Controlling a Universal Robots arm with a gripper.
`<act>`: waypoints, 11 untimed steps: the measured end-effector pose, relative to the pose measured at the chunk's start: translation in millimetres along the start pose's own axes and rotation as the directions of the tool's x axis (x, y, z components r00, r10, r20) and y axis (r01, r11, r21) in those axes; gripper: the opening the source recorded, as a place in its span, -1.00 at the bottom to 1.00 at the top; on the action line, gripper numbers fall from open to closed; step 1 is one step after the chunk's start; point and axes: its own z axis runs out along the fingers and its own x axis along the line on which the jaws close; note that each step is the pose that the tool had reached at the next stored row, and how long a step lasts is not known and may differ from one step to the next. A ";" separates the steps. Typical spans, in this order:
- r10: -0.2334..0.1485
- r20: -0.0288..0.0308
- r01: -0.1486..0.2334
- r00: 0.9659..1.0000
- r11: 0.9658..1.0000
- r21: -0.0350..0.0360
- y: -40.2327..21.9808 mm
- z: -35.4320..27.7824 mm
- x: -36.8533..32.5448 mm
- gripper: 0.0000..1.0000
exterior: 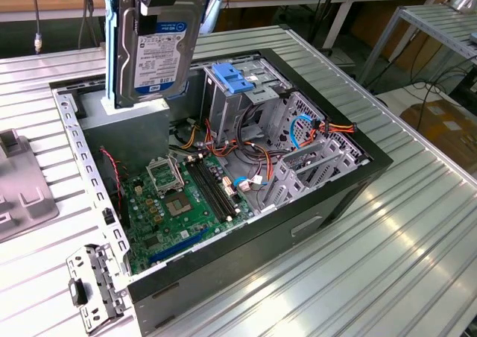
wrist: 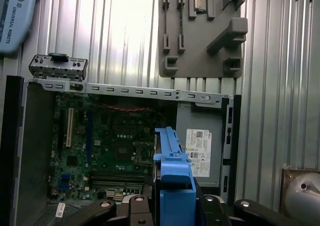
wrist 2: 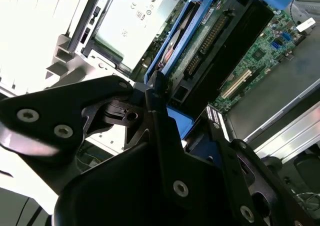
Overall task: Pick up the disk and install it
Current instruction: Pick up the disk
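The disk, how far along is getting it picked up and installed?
Pickup looks done: the hand is shut on the disk, which hangs upright, clear of the table. In hand: it is held above the open computer case, near the power supply. Left: it is not yet seated in the drive cage.

disk [exterior: 160,54] top cropped, computer case [exterior: 298,229] corner cropped
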 end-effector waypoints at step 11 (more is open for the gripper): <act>0.000 0.000 0.000 1.000 1.000 0.000 -6.0 -1.0 12.0 -0.26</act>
